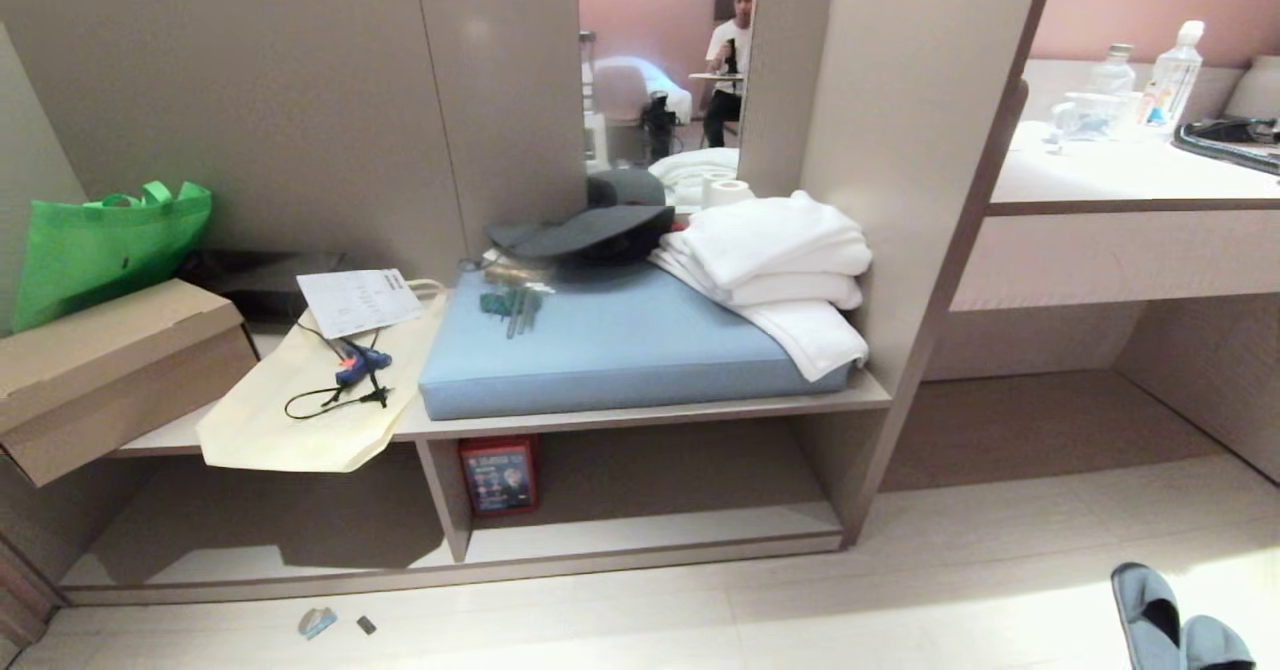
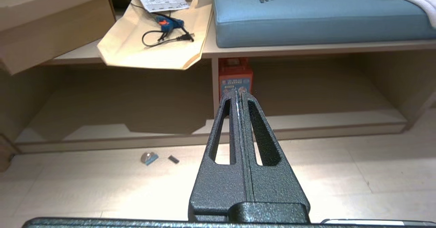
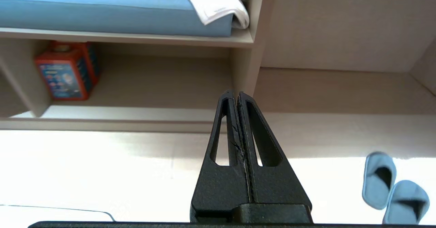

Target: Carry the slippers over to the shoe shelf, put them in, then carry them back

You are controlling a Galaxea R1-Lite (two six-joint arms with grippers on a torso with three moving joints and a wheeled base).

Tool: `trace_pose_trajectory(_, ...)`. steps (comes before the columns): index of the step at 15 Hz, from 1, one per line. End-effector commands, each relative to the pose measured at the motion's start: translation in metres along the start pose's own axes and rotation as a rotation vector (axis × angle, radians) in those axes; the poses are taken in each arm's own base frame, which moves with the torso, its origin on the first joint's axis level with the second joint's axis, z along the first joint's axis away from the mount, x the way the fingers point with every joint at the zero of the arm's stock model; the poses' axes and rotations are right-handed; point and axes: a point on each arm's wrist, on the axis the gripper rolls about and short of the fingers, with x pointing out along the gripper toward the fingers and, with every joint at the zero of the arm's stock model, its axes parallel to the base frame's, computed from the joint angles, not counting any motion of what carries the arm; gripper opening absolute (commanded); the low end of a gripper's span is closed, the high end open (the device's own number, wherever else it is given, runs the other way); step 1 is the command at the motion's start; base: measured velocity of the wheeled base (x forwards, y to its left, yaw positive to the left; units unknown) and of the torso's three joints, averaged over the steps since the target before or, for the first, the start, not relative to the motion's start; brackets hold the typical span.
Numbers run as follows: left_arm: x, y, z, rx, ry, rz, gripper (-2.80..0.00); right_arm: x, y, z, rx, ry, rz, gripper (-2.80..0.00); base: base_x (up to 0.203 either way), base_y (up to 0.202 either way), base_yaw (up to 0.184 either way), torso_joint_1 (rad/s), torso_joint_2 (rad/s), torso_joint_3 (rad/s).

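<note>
Two light blue-grey slippers (image 1: pixel 1172 622) lie side by side on the pale floor at the lower right, also seen as slippers (image 3: pixel 391 185) in the right wrist view. The shoe shelf (image 1: pixel 640 412) stands ahead, a beige bench board over two floor-level compartments split by a divider. My left gripper (image 2: pixel 238 93) is shut and empty, held above the floor facing the divider. My right gripper (image 3: pixel 236 94) is shut and empty too, pointing at the shelf's right end, with the slippers off to its side. Neither arm shows in the head view.
On the bench lie a blue cushion (image 1: pixel 610 345), folded white towels (image 1: pixel 775 260), a dark hat (image 1: pixel 590 225), a cream bag (image 1: pixel 300 400), a cardboard box (image 1: pixel 100 370). A red box (image 1: pixel 499 475) stands in the right compartment. Small scraps (image 1: pixel 318 622) lie on the floor. A person (image 1: pixel 728 60) sits far back.
</note>
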Motion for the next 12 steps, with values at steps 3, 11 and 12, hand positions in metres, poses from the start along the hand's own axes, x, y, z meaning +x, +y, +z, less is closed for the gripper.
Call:
trace_pose_trajectory(3, 0.0001, 0.0, 0.0, -0.001, 0.0, 0.0, -2.8, 0.0001, 0.0, 0.0001, 0.01, 0.001, -0.001, -2.8, -0.191, 0.0, 0.003, 0.003, 0.0, 0.003)
trace_pose_trajectory(11, 0.0001, 0.0, 0.0, -0.001, 0.0, 0.0, -2.8, 0.0001, 0.0, 0.0001, 0.01, 0.001, 0.0, -2.8, -0.191, 0.0, 0.0, 0.002, 0.0, 0.002)
trace_pose_trajectory(12, 0.0001, 0.0, 0.0, -0.001, 0.0, 0.0, -2.8, 0.0001, 0.0, 0.0001, 0.01, 0.001, 0.0, -2.8, -0.198, 0.0, 0.004, 0.002, 0.01, -0.002)
